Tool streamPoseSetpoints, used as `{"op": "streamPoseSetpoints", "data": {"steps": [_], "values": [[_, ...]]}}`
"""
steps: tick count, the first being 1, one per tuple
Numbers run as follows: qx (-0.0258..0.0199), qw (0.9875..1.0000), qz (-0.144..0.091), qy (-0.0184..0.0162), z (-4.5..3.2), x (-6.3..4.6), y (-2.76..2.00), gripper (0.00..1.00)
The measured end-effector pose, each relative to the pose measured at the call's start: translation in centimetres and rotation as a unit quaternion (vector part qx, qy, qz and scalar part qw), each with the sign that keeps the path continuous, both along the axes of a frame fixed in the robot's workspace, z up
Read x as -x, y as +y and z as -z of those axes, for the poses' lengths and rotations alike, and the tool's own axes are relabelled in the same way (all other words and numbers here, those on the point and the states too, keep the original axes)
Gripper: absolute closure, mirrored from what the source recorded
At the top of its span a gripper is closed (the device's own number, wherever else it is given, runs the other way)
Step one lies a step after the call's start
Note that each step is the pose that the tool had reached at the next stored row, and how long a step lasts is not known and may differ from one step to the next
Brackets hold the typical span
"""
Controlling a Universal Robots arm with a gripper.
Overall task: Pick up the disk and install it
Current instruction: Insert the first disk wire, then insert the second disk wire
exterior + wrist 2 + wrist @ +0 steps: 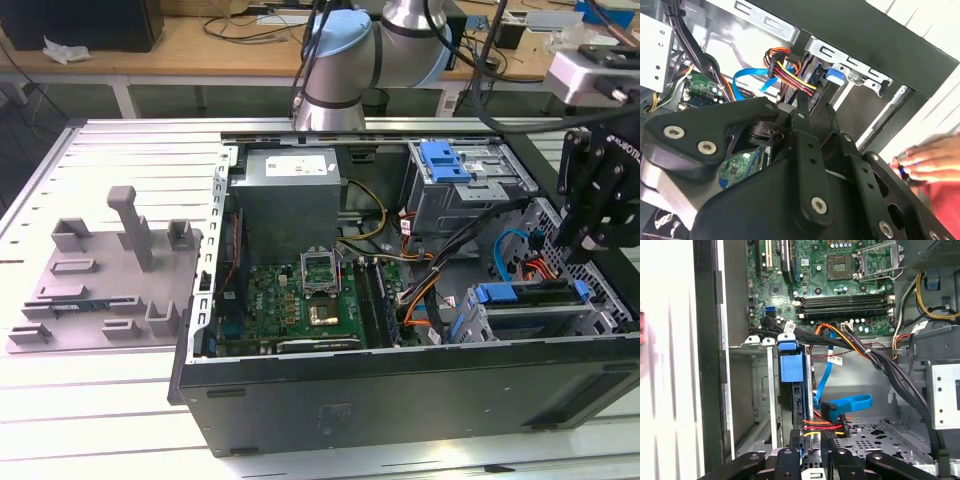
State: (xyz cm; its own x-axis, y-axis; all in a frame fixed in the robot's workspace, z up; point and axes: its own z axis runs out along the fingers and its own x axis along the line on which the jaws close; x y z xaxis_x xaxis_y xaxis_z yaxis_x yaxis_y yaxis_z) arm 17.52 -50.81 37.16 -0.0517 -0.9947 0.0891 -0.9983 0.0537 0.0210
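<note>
The disk (796, 405) stands on edge in the lower drive cage (590, 318) at the case's front corner, on the exterior view's right. Its blue caddy tab (791, 365) sticks out at the end facing the motherboard, and the same blue caddy (500, 293) lies along the cage top. My black gripper (588, 240) hangs just above the cage's other end. In the first wrist view my gripper (809, 457) straddles the disk's cabled end. In the second wrist view my gripper (787, 107) covers a green board (740, 167) with a blue edge.
Red, yellow and orange cables (822, 426) and a blue ribbon (850, 402) crowd the cage end. A blue bracket (445, 160) tops the upper metal cage. The motherboard (300, 300) covers part of the case floor. A person's hand (927, 160) rests outside the case. A grey fixture (110, 275) lies on the table.
</note>
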Motion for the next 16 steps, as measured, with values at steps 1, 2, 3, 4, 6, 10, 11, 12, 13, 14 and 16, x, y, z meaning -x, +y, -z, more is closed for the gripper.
{"op": "streamPoseSetpoints", "data": {"steps": [1, 2, 3, 4, 6, 10, 11, 12, 13, 14, 16], "values": [[0.0021, 1.0, 0.0, 0.0, 0.0, 0.0, 0.02, 0.69], [0.0022, 1.0, 0.0, 0.0, 0.0, 0.0, 0.02, 0.69], [0.0022, 1.0, -0.001, 0.0, 0.0, 0.0, 0.02, 0.69], [0.0021, 1.0, -0.001, 0.0, 0.0, 0.0, 0.02, 0.69], [0.0022, 1.0, -0.001, 0.0, 0.0, 0.0, 0.02, 0.69], [0.0022, 1.0, -0.001, 0.0, 0.0, 0.0, 0.02, 0.69], [0.0022, 1.0, -0.001, 0.0, 0.0, 0.0, 0.02, 0.69], [0.0022, 1.0, -0.001, 0.0, 0.0, 0.0, 0.02, 0.69], [0.0022, 1.0, -0.002, 0.0, 0.0, 0.0, 0.02, 0.69], [0.0022, 1.0, -0.002, 0.0, 0.0, 0.0, 0.02, 0.69], [0.0022, 1.0, -0.002, 0.0, 0.0, 0.0, 0.02, 0.69]]}}
